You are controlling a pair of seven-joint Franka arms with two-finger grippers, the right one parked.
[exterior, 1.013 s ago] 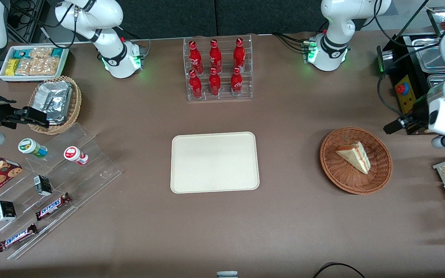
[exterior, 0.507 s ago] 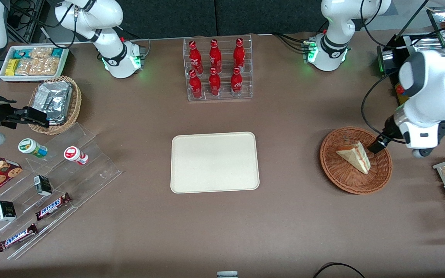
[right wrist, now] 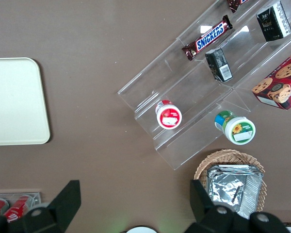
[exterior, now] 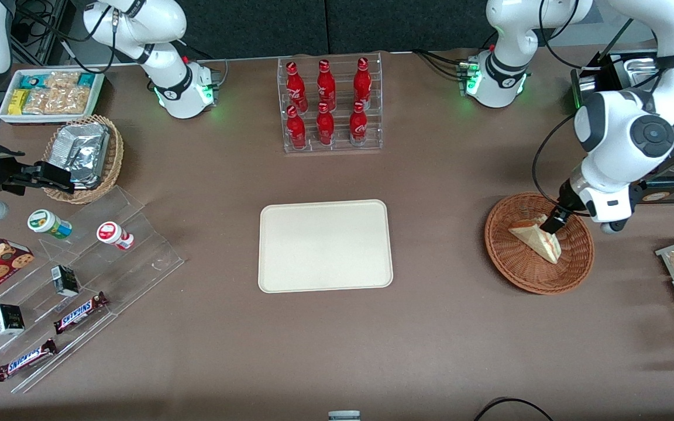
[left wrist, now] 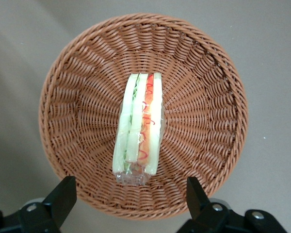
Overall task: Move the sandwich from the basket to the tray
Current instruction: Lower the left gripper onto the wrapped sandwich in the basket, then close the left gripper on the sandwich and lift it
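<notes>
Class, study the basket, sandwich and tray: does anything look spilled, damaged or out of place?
Nothing stands out. The sandwich lies intact in the basket, the tray sits flat, and the gripper hangs above the sandwich, jaws open.

Red bottles point(exterior: 328, 105), candy bars point(exterior: 79, 312)

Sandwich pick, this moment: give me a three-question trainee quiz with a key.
1. True or false: the sandwich lies on the tray.
2. The gripper is: A) open above the basket; B) shut on the sandwich; C) over the tray.
3. Fill in: the tray holds ____.

Key: 1 false, it lies in the basket; 2 A, fingers spread on either side of the sandwich's end; 3 nothing.
</notes>
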